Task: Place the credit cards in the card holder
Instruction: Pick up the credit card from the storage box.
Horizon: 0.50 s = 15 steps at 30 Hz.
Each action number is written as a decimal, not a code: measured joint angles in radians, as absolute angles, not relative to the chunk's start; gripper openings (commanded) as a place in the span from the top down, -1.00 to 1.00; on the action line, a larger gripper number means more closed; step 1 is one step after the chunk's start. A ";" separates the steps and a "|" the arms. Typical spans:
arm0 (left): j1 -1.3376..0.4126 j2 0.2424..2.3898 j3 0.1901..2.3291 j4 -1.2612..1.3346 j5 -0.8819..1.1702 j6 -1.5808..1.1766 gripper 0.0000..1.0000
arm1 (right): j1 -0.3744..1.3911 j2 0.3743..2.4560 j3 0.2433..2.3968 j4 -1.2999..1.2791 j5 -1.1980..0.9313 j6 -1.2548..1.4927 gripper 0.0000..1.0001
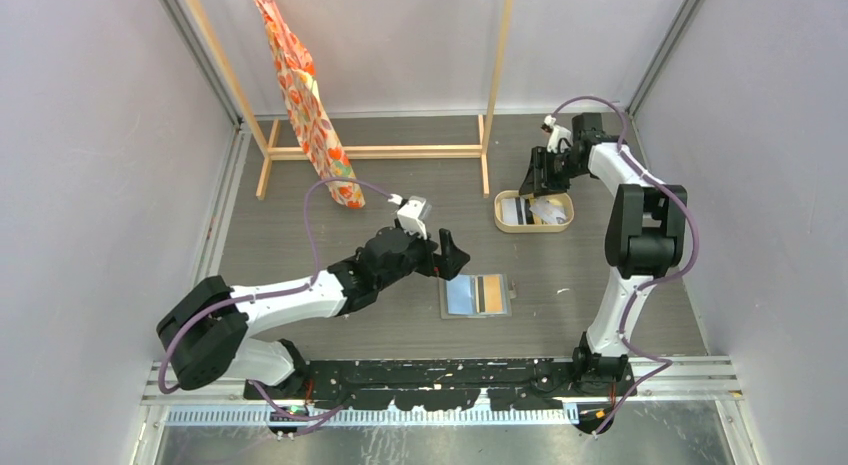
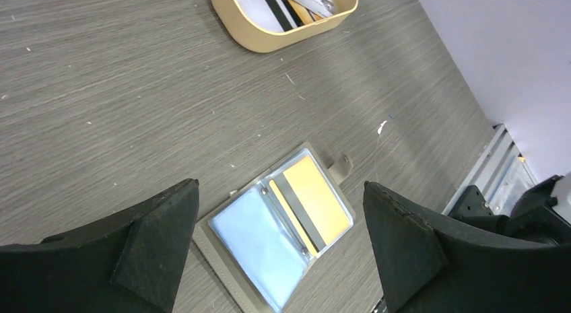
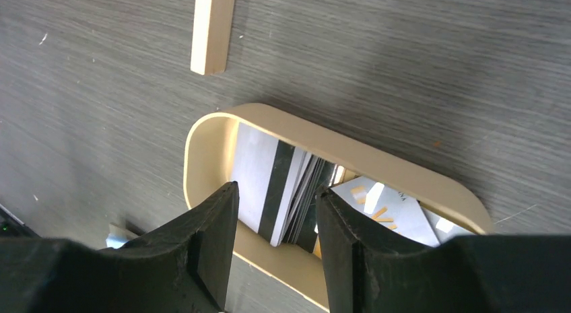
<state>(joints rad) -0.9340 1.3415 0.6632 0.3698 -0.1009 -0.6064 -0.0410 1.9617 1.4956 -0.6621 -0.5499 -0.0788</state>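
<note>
White-and-black arms [image 1: 290,297]; purple cables [image 1: 314,235]; matte black left hand [image 2: 279,192], right hand [image 3: 277,192].

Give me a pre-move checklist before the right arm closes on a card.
1. card holder lies open on the table: ok.
2. One pocket holds an orange card, the other looks free: ok.
3. left gripper open, empty, above the holder: ok.
4. right gripper open over the tray, fingers either side of the card stack: ok.
5. Only one card in the gap: not ok, several.
6. Pads touching cards: cannot tell.
</note>
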 measured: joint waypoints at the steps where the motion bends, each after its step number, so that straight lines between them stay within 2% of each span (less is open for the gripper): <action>1: -0.934 1.334 0.649 0.387 -0.096 -0.609 -0.86 | -0.041 1.974 1.505 -0.658 -0.545 -0.075 -0.03; 15: -0.936 1.292 0.538 0.563 -0.074 -0.645 -0.85 | -0.002 2.036 1.518 -0.672 -0.543 -0.069 0.01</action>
<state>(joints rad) -0.9356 1.2922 0.5377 0.5632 -0.0742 -0.6449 -0.0021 2.0361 1.5185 -0.6724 -0.5430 -0.0692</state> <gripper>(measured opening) 0.928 0.511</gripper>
